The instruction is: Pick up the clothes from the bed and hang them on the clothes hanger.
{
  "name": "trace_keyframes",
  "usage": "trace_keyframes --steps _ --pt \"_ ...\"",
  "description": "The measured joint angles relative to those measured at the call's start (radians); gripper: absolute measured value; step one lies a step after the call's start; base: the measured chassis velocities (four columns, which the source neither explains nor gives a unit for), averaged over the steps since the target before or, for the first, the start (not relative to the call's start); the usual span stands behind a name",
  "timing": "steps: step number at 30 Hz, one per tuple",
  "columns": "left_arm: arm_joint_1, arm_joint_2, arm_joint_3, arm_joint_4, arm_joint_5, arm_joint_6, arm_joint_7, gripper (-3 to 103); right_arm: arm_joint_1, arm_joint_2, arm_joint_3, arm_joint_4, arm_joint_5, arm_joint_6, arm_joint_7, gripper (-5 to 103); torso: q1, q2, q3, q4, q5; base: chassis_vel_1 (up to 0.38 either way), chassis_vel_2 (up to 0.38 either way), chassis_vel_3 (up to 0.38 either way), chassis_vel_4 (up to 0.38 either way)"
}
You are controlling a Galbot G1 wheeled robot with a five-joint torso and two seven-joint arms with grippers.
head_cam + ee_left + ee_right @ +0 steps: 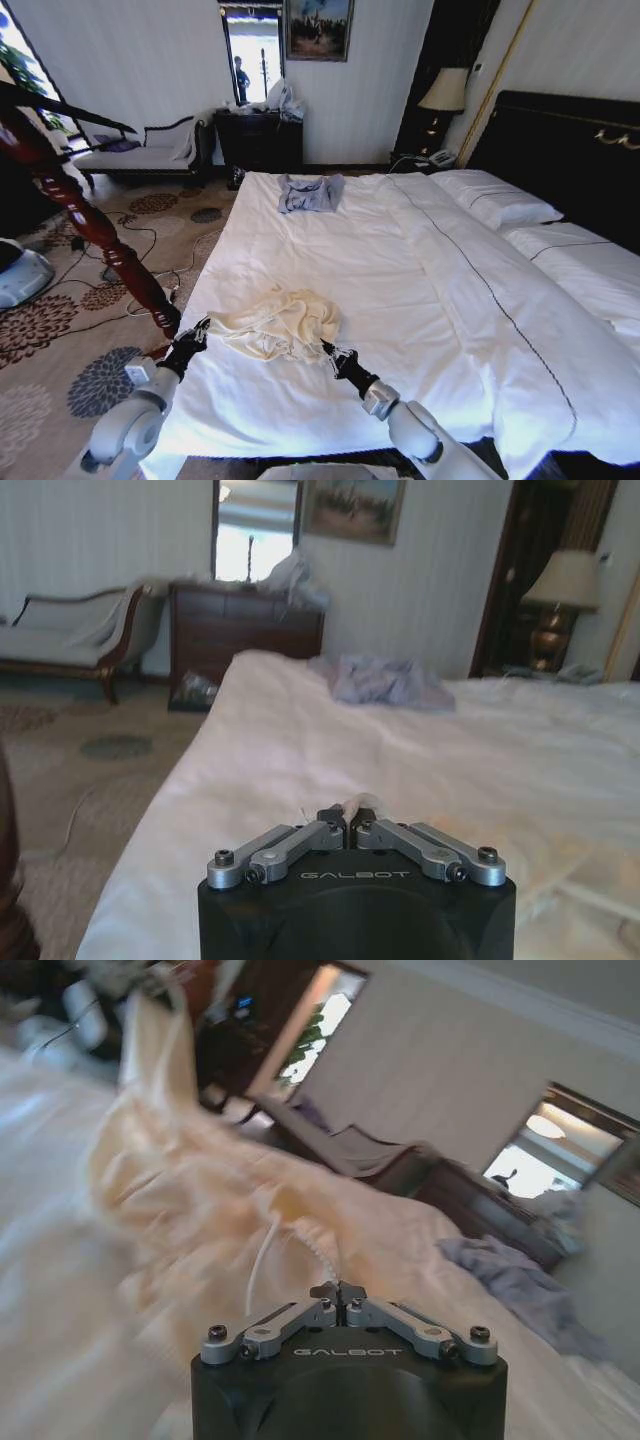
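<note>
Your shirt [280,322] lies bunched on the bed [400,300] near its foot edge, toward the left side, with open duvet beyond it up to the grey garment [309,192]. Left gripper [196,331] pinches the shirt's left edge, fingers pressed together. Right gripper [327,349] pinches its right edge likewise.

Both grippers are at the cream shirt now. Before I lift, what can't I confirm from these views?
- Hanger: the dark red stand is cut off by the head view's left edge, so where any hanger hangs is unknown.
- Right gripper: shut at the cream shirt; motion blur in its wrist view hides how much fabric it pinches.
- Left gripper: shut on a cream fold; its own body hides the grip's depth.
- Shirt shape: bunched in the head view, so sleeves and collar are indistinguishable.
</note>
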Motion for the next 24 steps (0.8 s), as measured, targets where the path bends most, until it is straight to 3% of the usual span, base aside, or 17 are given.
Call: trace_keyframes --steps 2,3,6,7,11,12,15,16,21,24 --pt "-0.005 0.029 -0.026 -0.034 -0.025 0.008 -0.01 1 0.001 -0.028 0.032 0.067 0.12 -0.054 0.017 0 0.0 0.0 0.0 0.0001 -0.0002 0.0 0.0 0.0 0.0" --pt "-0.005 0.029 -0.026 -0.034 -0.025 0.008 -0.01 1 0.001 -0.028 0.032 0.067 0.12 -0.054 0.017 0 0.0 0.0 0.0 0.0001 -0.0002 0.0 0.0 0.0 0.0" --pt "-0.028 0.101 -0.08 -0.099 -0.083 0.02 -0.041 1 0.017 -0.076 0.079 0.17 0.351 -0.155 0.065 0 0.0 0.0 0.0 0.0 -0.0002 0.0 0.0 0.0 0.0" --pt "-0.028 0.101 -0.08 -0.099 -0.083 0.02 -0.041 1 0.017 -0.076 0.079 0.17 0.351 -0.155 0.065 0 0.0 0.0 0.0 0.0 -0.0002 0.0 0.0 0.0 0.0" --pt "-0.063 0.233 -0.144 -0.153 -0.172 0.041 -0.081 1 0.085 -0.134 0.139 0.264 0.706 -0.262 0.165 0 0.0 0.0 0.0 -0.0001 0.0001 0.0 0.0 0.0 0.0" --pt "-0.063 0.233 -0.144 -0.153 -0.172 0.041 -0.081 1 0.085 -0.134 0.139 0.264 0.706 -0.262 0.165 0 0.0 0.0 0.0 -0.0001 0.0001 0.0 0.0 0.0 0.0" --pt "-0.085 0.304 -0.171 -0.17 -0.211 0.056 -0.1 1 0.152 -0.19 0.193 0.308 0.873 -0.31 0.232 0 0.0 0.0 0.0 0.0001 0.0002 0.0 0.0 0.0 0.0" --pt "-0.085 0.304 -0.171 -0.17 -0.211 0.056 -0.1 1 0.152 -0.19 0.193 0.308 0.873 -0.31 0.232 0 0.0 0.0 0.0 0.0001 0.0002 0.0 0.0 0.0 0.0" --pt "-0.127 0.44 -0.257 -0.19 -0.303 0.079 -0.133 1 0.233 -0.368 0.36 0.367 1.209 -0.334 0.306 0 0.0 0.0 0.0 0.0006 0.0001 0.0 0.0 0.0 0.0" --pt "-0.164 0.494 -0.285 -0.188 -0.353 0.086 -0.146 1 0.224 -0.449 0.452 0.387 1.31 -0.324 0.301 0 0.0 0.0 0.0 -0.0002 -0.0002 0.0 0.0 0.0 0.0"
